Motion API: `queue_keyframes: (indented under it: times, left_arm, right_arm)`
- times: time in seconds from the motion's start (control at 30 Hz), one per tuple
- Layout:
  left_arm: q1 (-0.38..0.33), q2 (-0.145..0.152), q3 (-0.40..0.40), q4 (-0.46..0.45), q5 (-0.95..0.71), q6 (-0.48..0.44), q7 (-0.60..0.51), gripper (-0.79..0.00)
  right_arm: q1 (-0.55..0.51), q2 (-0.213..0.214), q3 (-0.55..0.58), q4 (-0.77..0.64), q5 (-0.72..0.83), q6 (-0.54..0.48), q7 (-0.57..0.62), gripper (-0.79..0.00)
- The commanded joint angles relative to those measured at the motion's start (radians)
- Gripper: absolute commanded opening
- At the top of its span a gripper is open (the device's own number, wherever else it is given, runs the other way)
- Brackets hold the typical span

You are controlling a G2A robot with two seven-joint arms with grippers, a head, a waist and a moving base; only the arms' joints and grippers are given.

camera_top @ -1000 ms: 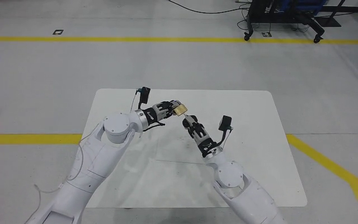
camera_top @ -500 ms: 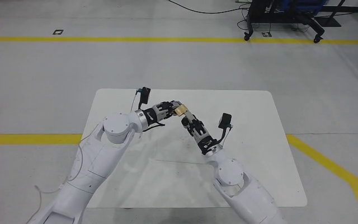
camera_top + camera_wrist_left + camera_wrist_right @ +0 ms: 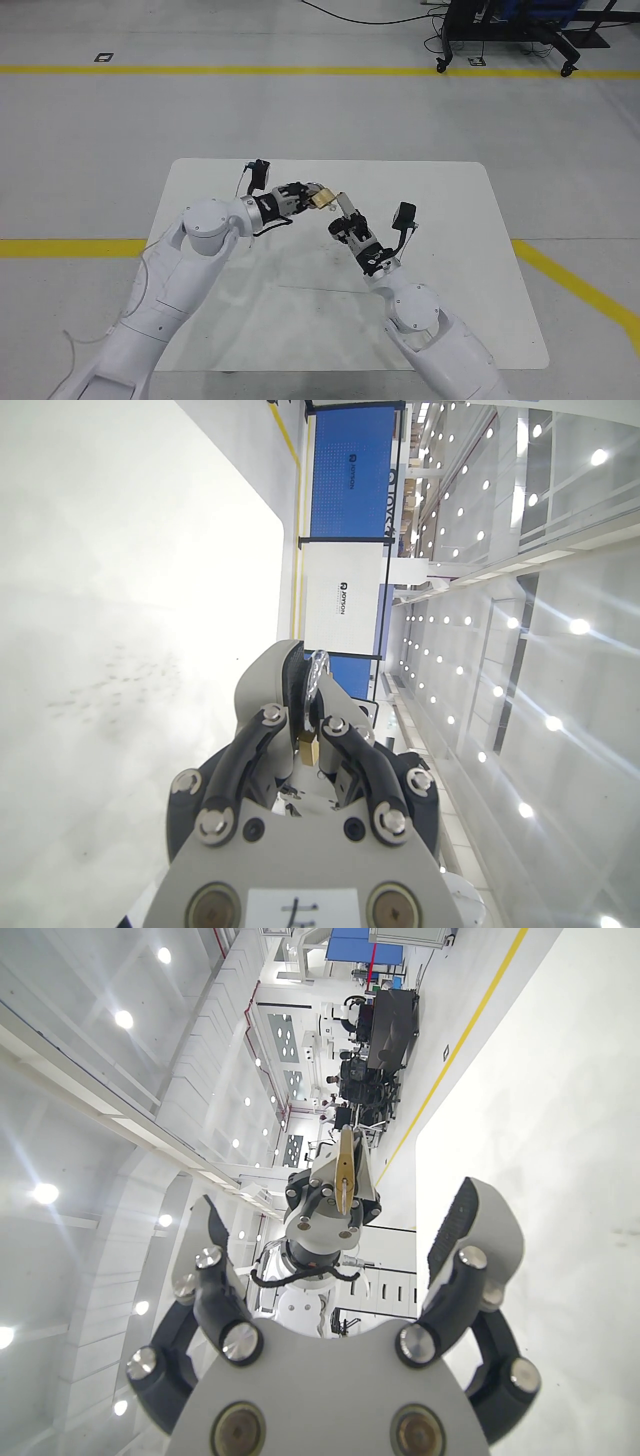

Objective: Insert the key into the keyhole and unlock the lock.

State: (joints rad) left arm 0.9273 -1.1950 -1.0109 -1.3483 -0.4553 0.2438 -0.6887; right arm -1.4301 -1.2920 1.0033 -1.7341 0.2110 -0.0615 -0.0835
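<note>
L pincer (image 3: 306,687) grips lock (image 3: 345,1167); R pincer (image 3: 340,210) just beside.

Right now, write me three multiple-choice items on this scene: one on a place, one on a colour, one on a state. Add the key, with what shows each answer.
1. Where is the lock?
A. On the floor
B. In the left gripper, above the table
C. Hanging from a hook

2. What colour is the lock's body?
A. Brass yellow
B. Red
C. Black

3. What state is the right gripper in?
A. Open, nothing in it
B. Shut on the lock
C. Shut, nothing in it

Key:
1 B: the right wrist view shows the lock clamped between the left gripper's fingers, off the table.
2 A: the body shows golden yellow in both wrist views.
3 A: its fingers stand wide apart, with nothing between them.
</note>
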Motion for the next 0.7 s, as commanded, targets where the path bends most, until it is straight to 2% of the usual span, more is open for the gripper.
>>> queue_keyframes:
  times: [0.0, 0.03, 0.07, 0.1, 0.13, 0.27, 0.37, 0.47, 0.57, 0.67]
  left_arm:
    - [-0.013, -0.006, 0.004, 0.033, -0.049, 0.036, -0.025, -0.785]
    - [-0.022, -0.008, 0.007, 0.048, -0.061, 0.049, -0.031, -0.785]
    - [-0.031, -0.011, 0.011, 0.062, -0.070, 0.062, -0.033, -0.785]
    - [-0.039, -0.014, 0.015, 0.076, -0.076, 0.073, -0.033, -0.785]
    - [-0.045, -0.016, 0.014, 0.093, -0.091, 0.085, -0.020, -0.785]
    - [-0.061, -0.027, 0.016, 0.122, -0.145, 0.095, -0.016, -0.785]
    - [-0.068, -0.032, 0.020, 0.144, -0.187, 0.103, -0.066, -0.785]
    - [-0.076, -0.039, 0.021, 0.175, -0.248, 0.113, -0.122, -0.785]
    - [-0.083, -0.044, 0.022, 0.200, -0.288, 0.110, -0.161, -0.785]
    - [-0.090, -0.048, 0.023, 0.221, -0.323, 0.117, -0.204, -0.785]
  right_arm:
    - [-0.020, 0.004, 0.040, -0.025, 0.019, -0.015, -0.010, 0.000]
    - [-0.037, 0.007, 0.064, -0.043, 0.027, -0.023, -0.007, -0.259]
    - [-0.058, 0.011, 0.093, -0.063, 0.032, -0.033, -0.012, -0.462]
    - [-0.080, 0.015, 0.119, -0.085, 0.028, -0.042, -0.015, -0.650]
    - [-0.103, 0.018, 0.139, -0.107, 0.021, -0.046, -0.014, -0.785]
    - [-0.172, 0.026, 0.185, -0.196, 0.007, -0.069, 0.004, -0.785]
    - [-0.185, 0.027, 0.171, -0.218, 0.063, -0.143, 0.119, -0.785]
    - [-0.149, 0.024, 0.147, -0.166, 0.099, -0.228, 0.218, -0.785]
    - [-0.094, 0.013, 0.107, -0.084, 0.081, -0.290, 0.212, -0.785]
    - [-0.040, -0.001, 0.065, 0.000, -0.021, -0.331, 0.151, -0.785]
